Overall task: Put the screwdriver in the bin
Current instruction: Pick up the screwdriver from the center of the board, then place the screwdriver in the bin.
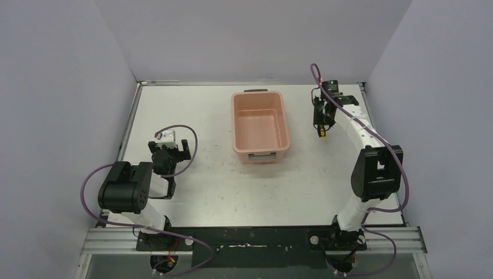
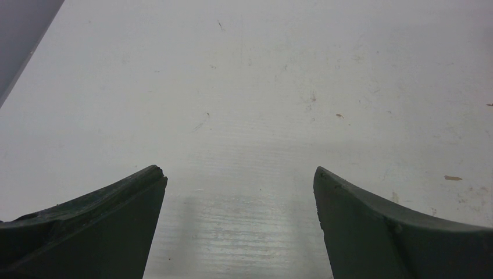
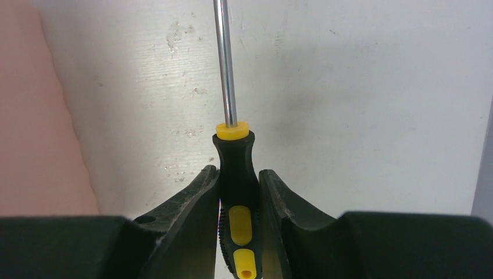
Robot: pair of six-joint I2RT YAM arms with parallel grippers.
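Screwdriver [image 3: 234,152]: shaft is bright polished metal, mirror-smooth. Handle is black and matt, a rubbery-looking grip ribbed along the lower edge, with a glossy yellow plastic collar and 2 yellow inserts. Right gripper [image 3: 238,172]: fingers [image 3: 192,197] are dark matt plastic, grainy, chipped at the edges. Left gripper [image 2: 239,171]: same dark matt material, scuffed. Bin [image 1: 260,127]: salmon-pink plastic, smooth, probably semi-gloss, too far off to be sure. Table [image 2: 250,87]: white, matt with a faint sheen, fine lined texture, scratches and specks. Walls [image 1: 70,87]: flat matt grey-lilac.
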